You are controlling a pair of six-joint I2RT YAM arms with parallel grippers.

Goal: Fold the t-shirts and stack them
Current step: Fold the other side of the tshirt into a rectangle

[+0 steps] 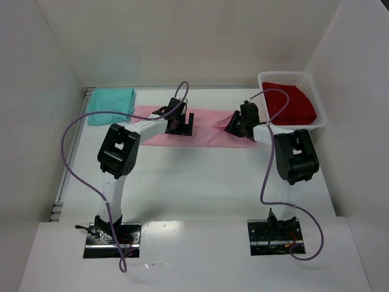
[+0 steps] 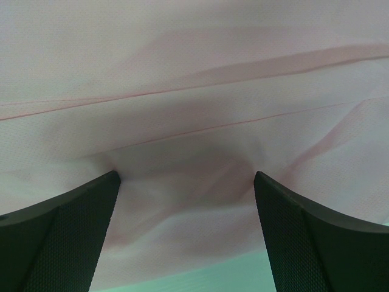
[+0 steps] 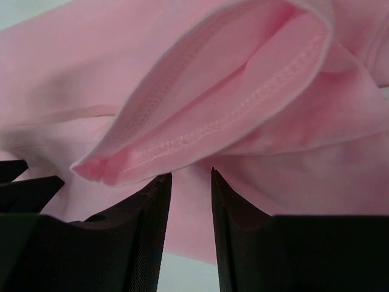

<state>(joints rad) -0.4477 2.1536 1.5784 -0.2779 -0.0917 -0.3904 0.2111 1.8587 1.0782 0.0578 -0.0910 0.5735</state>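
Left gripper point(image 1: 181, 123) point(image 2: 186, 176): black fingers point(image 2: 73, 231) spread wide, set down upon the pink t-shirt point(image 1: 209, 131) point(image 2: 194, 91), whose creased cloth fills the space between them; nothing is clamped. Right gripper point(image 1: 236, 125) point(image 3: 191, 173): fingers point(image 3: 140, 231) drawn near together, only a narrow slot left. Pink cloth point(image 3: 182, 61) shows through that slot, and a raised fold with a stitched hem stands just above the tips. Whether the cloth is pinched cannot be told. Pink t-shirt: lies as a long flattened band across the far part of the table point(image 1: 200, 182), both grippers upon it, the left toward its middle and the right near its right end. Teal t-shirt point(image 1: 110, 104): folded, at the far left corner, just beside the pink one's left end. Red t-shirt point(image 1: 292, 104): folded, inside a white mesh basket point(image 1: 281, 73) at the far right corner. Surface: plain white tabletop. Surroundings: white walls point(image 1: 200, 42) close in the back and both sides. A purple cable point(image 1: 67, 152) loops from each arm down to its base at the near edge.
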